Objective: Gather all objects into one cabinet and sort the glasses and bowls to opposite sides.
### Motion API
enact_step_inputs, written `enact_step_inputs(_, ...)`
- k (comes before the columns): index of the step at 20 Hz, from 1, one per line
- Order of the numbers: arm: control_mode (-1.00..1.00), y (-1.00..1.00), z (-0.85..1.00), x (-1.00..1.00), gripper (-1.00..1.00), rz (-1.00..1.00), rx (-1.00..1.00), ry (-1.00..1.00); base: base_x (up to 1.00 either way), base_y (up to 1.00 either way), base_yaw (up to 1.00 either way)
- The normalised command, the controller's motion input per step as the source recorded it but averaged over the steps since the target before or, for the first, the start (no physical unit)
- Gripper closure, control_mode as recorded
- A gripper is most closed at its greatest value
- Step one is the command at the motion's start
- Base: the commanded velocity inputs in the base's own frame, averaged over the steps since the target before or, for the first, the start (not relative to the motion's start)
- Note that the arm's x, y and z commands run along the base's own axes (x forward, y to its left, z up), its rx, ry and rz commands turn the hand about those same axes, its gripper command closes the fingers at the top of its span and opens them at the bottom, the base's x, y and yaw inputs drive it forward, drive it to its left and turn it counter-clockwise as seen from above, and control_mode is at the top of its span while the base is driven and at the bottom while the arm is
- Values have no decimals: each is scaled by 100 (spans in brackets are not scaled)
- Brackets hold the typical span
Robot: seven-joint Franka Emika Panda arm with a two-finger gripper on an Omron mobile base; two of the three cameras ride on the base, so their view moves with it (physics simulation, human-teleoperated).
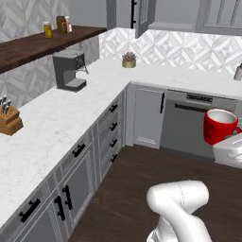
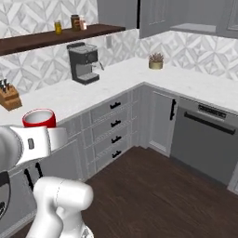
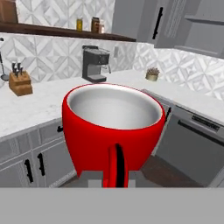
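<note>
A red mug with a white inside stands upright close in front of the hand camera, its handle toward me. My gripper is shut on that handle, its tips mostly hidden behind it. The mug hangs in mid-air over the dark floor, in front of the dishwasher, and its rim shows above my white hand. The grey wall cabinet is up at the far corner, its door swung open with a long black handle. One shelf shows inside; whether anything stands on it I cannot tell.
An L-shaped white counter carries a coffee machine, a knife block and a potted succulent. Jars stand on a wooden wall shelf. Grey base cabinets and a dishwasher border the open floor.
</note>
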Motion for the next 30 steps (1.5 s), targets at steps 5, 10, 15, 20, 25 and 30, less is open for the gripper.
enact_step_inputs(5, 100, 0, 0, 0, 100, 0, 0, 0, -54, 67, 8)
enact_step_inputs(10, 100, 0, 0, 0, 100, 0, 0, 0, -52, 95, 14)
enact_step_inputs(15, 100, 0, 0, 0, 100, 0, 0, 0, -42, 92, 30)
enact_step_inputs(20, 100, 0, 0, 0, 100, 0, 0, 0, -42, 60, 42)
enact_step_inputs(25, 100, 0, 0, 0, 100, 0, 0, 0, -89, 6, 62)
enact_step_inputs(30, 100, 0, 0, 0, 100, 0, 0, 0, -60, 2, 58)
